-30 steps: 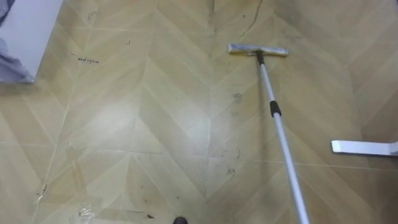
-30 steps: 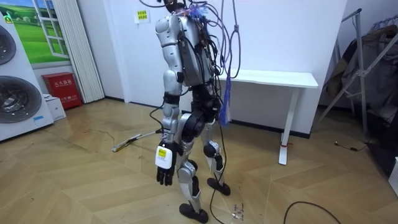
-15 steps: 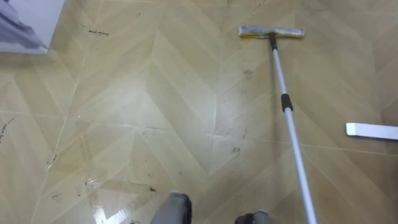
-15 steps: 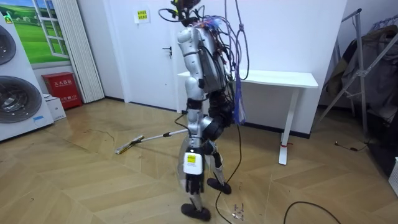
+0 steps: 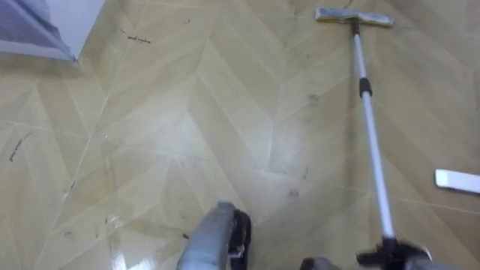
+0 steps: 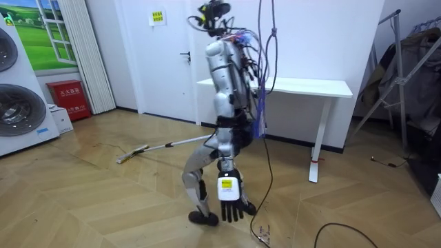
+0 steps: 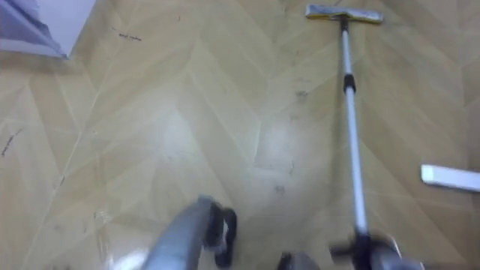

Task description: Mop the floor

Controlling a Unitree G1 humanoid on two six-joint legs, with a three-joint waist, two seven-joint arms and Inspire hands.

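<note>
Mop pole (image 5: 373, 142), lower end blurred

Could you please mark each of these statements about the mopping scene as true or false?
1. The mop head lies on the wooden floor ahead of the robot. True.
2. The robot's left hand grips the mop pole. False: it hangs open beside the leg, apart from the pole.
3. A white table stands by the wall close to the robot. True.
4. The mop pole is black along its whole length. False: it is pale and metallic, with one black collar partway down.
</note>
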